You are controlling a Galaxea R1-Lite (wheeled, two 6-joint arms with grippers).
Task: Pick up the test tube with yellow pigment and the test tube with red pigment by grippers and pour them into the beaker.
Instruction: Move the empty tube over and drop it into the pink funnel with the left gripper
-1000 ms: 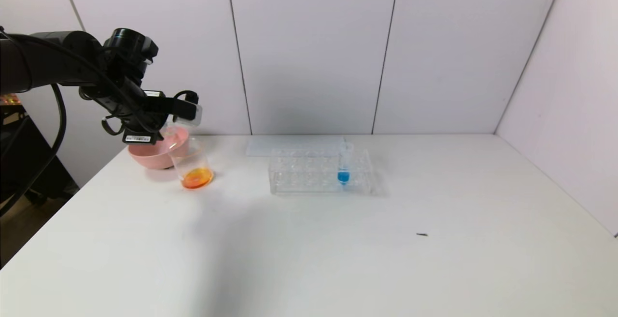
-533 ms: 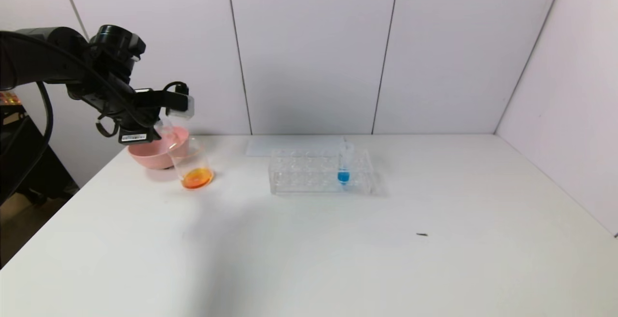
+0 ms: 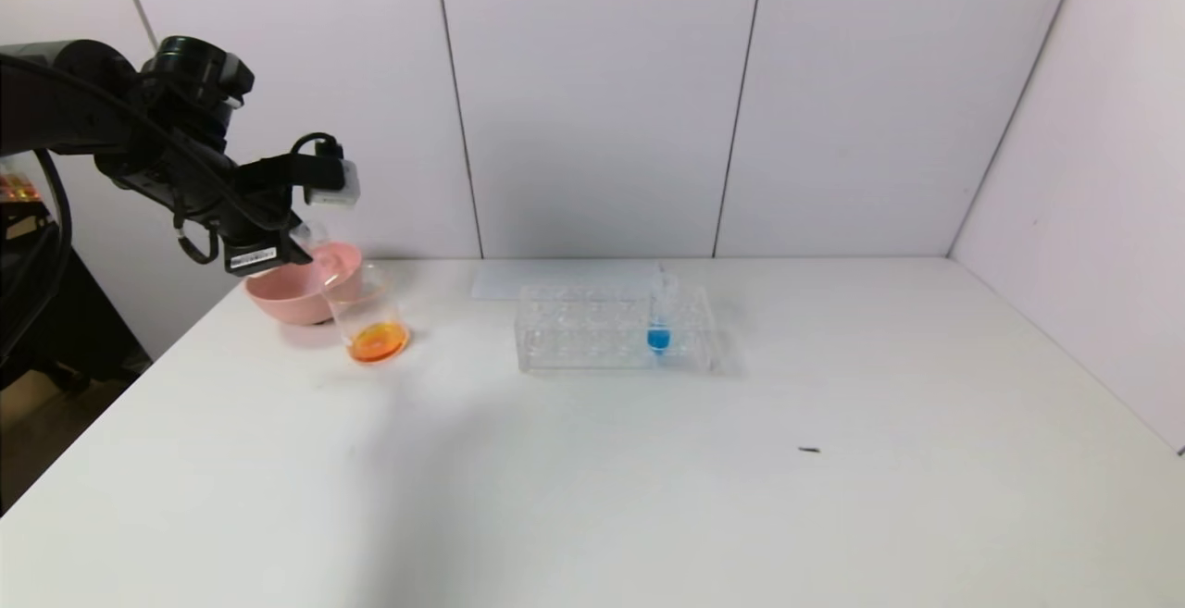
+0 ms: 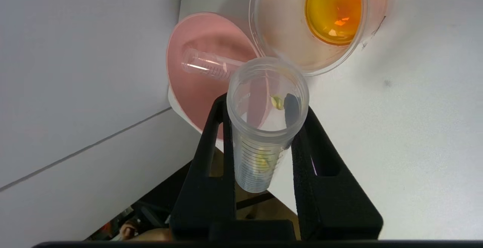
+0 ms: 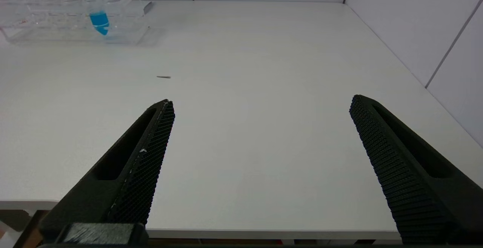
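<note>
In the head view our left gripper (image 3: 294, 240) has barely shifted over the last second; it still hangs above the pink bowl (image 3: 278, 298) at the far left of the table (image 3: 592, 460), with its tube close by the beaker's rim. The beaker stands just right of the bowl with orange liquid in its bottom. We judge the pour finished and the arm holding an emptied tube. The rack (image 3: 616, 328) at mid-table holds only a blue tube (image 3: 659, 321).

The left wrist view shows what the head view cannot: our jaws are clamped on the yellow tube (image 4: 260, 134), its open mouth facing the camera and only a yellow drop left on its wall. Another empty tube (image 4: 211, 65), likely the red one, already lies in the bowl (image 4: 188, 100), and the beaker (image 4: 317, 21) beside it holds the orange mix. Both pours look done, so dropping this tube in the bowl seems all that remains.

The right wrist view shows our right gripper (image 5: 260, 108) parked at the near edge, jaws spread wide and holding nothing, with the rack (image 5: 71, 17) far to its left.
</note>
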